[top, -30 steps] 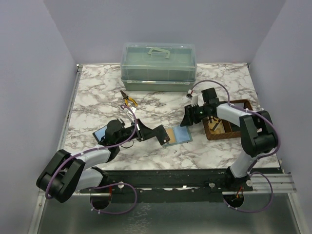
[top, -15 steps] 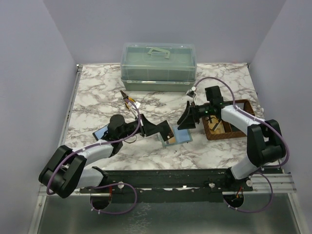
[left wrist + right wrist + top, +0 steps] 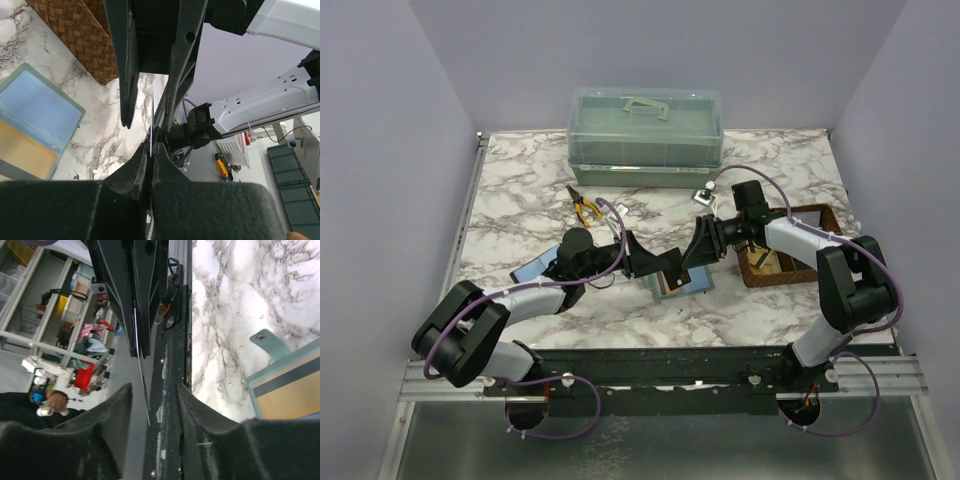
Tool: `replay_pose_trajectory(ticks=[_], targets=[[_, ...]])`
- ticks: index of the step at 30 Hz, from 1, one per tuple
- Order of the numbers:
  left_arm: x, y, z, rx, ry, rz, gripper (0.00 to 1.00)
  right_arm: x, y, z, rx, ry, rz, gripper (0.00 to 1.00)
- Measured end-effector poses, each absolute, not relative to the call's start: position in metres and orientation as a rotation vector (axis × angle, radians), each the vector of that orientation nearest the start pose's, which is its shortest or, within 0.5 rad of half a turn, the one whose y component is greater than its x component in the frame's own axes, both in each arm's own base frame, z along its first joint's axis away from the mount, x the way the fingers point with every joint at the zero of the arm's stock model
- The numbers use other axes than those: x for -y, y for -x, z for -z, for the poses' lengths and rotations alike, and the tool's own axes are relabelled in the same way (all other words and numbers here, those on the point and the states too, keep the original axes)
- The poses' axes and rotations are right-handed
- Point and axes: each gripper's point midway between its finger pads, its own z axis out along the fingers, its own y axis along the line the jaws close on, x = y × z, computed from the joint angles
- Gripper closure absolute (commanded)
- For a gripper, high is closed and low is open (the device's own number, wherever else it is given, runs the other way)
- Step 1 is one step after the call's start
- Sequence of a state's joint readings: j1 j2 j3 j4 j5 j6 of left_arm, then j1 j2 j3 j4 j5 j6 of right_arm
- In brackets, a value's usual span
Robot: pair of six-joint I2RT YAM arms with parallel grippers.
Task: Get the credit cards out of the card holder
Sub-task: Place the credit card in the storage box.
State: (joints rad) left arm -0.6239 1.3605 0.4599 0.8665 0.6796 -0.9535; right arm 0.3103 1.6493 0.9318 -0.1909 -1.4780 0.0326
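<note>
The card holder (image 3: 682, 284) lies open on the marble table, blue-teal inside, with a tan card (image 3: 22, 150) in one half. It also shows in the right wrist view (image 3: 290, 385). My left gripper (image 3: 667, 263) is shut on a thin card (image 3: 151, 112), seen edge-on, and holds it above the holder. My right gripper (image 3: 699, 248) faces it, open. Its fingers (image 3: 125, 65) stand on either side of the card's free end without touching it. In the right wrist view the card (image 3: 142, 380) hangs between my right gripper's (image 3: 154, 390) open jaws.
A brown woven basket (image 3: 812, 262) stands right of the holder. A translucent green toolbox (image 3: 645, 125) is at the back. Yellow-handled pliers (image 3: 585, 207) lie left of centre. A black-framed blue panel (image 3: 532, 270) lies under the left forearm.
The left gripper has moved right and up from the holder with the card. The right gripper has swung left to meet it, so its open fingers now straddle the card.
</note>
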Motion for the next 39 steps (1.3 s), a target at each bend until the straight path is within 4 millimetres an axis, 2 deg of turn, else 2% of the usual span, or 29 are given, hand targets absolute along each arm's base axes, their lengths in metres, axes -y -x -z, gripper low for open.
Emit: replay_pose_trajectory(ticks=[6,7,9,11,16,18,22,25,26,28,33,35,39], targets=[[0.321,-0.206,-0.184,-1.886,-0.313,1.688,1.0,-0.255,-0.219,-0.17,-1.913,0.906,-1.987,0.97],[0.321,-0.206,-0.183,-1.887,-0.313,1.688,0.99,-0.254,-0.219,-0.172,-1.91,0.906,-1.994,1.0],[0.323,-0.206,-0.182,-1.886,-0.313,1.689,0.94,-0.254,-0.219,-0.173,-1.902,0.91,-2.002,1.0],[0.323,-0.207,-0.183,-1.881,-0.309,1.688,0.85,-0.254,-0.218,-0.173,-1.897,0.915,-1.999,1.0],[0.322,-0.211,-0.185,-1.873,-0.284,1.674,0.52,-0.255,-0.22,-0.175,-1.865,0.956,-1.969,1.0],[0.32,-0.211,-0.188,-1.86,-0.272,1.664,0.44,-0.255,-0.223,-0.177,-1.849,0.979,-1.943,1.0],[0.309,-0.211,-0.191,-1.838,-0.236,1.633,0.31,-0.254,-0.227,-0.174,-1.85,1.017,-1.865,1.0],[0.292,-0.212,-0.19,-1.816,-0.195,1.591,0.17,-0.248,-0.231,-0.167,-1.879,1.051,-1.752,1.0],[0.284,-0.213,-0.19,-1.807,-0.175,1.567,0.09,-0.244,-0.232,-0.165,-1.889,1.06,-1.707,1.0],[0.271,-0.213,-0.187,-1.796,-0.137,1.526,0.02,-0.232,-0.236,-0.163,-1.913,1.076,-1.595,1.0],[0.246,-0.212,-0.193,-1.748,-0.074,1.432,0.01,-0.182,-0.265,-0.182,-1.934,1.087,-1.25,1.0],[0.24,-0.212,-0.195,-1.74,-0.071,1.4,0.01,-0.152,-0.282,-0.201,-1.931,1.102,-1.064,1.0],[0.234,-0.211,-0.194,-1.742,-0.077,1.354,0.01,-0.081,-0.309,-0.224,-1.984,1.071,-0.741,1.0]])
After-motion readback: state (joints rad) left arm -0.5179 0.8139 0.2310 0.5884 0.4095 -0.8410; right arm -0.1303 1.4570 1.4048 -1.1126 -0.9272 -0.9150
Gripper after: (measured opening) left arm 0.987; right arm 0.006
